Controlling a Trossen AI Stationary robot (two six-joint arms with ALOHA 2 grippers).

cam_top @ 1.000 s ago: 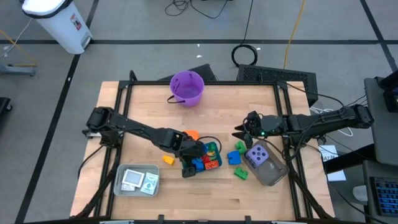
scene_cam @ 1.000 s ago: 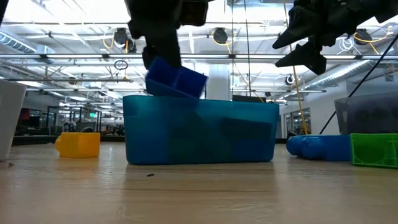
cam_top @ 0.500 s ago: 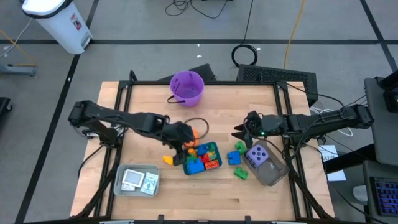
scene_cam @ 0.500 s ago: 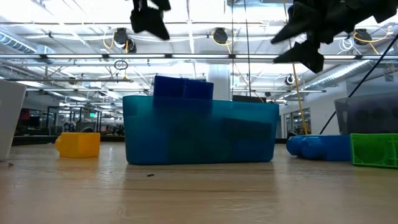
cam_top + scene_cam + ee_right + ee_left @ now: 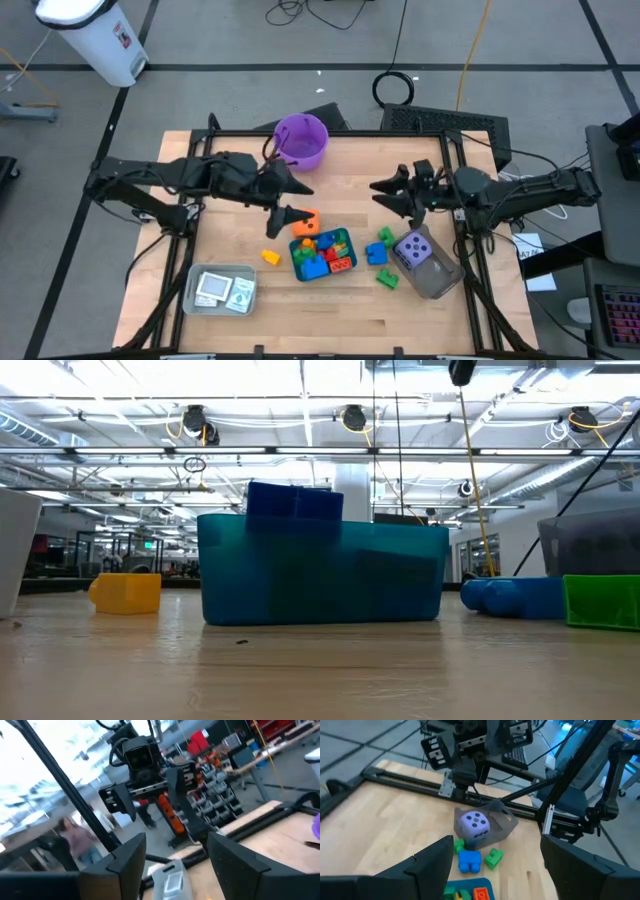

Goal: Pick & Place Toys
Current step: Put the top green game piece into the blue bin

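A teal tray [image 5: 343,238] at mid-table holds several bricks, a blue brick [image 5: 295,500] on top. An orange die [image 5: 305,222] rests on the table at its far left corner. A yellow brick [image 5: 270,257] lies left of it. A blue brick [image 5: 375,252] and green bricks [image 5: 387,279] lie to its right. A purple die [image 5: 415,250] sits in a grey tray [image 5: 437,277]. White-and-blue cards [image 5: 222,289] lie in a clear tray. My left gripper [image 5: 290,208] is open and empty, high above the orange die. My right gripper [image 5: 385,198] is open and empty, high above the table beyond the loose bricks.
A purple bucket [image 5: 300,140] stands at the far edge. A black frame [image 5: 330,133] runs round the table. The clear tray [image 5: 192,293] sits near left. Bare wood shows at the far left and along the near edge. A person [image 5: 75,840] shows in the room behind.
My left gripper has let go of the blue brick, which now rests in the teal tray on the other bricks. It has then risen and drawn back toward the table's far left. My right gripper has risen out of the low view.
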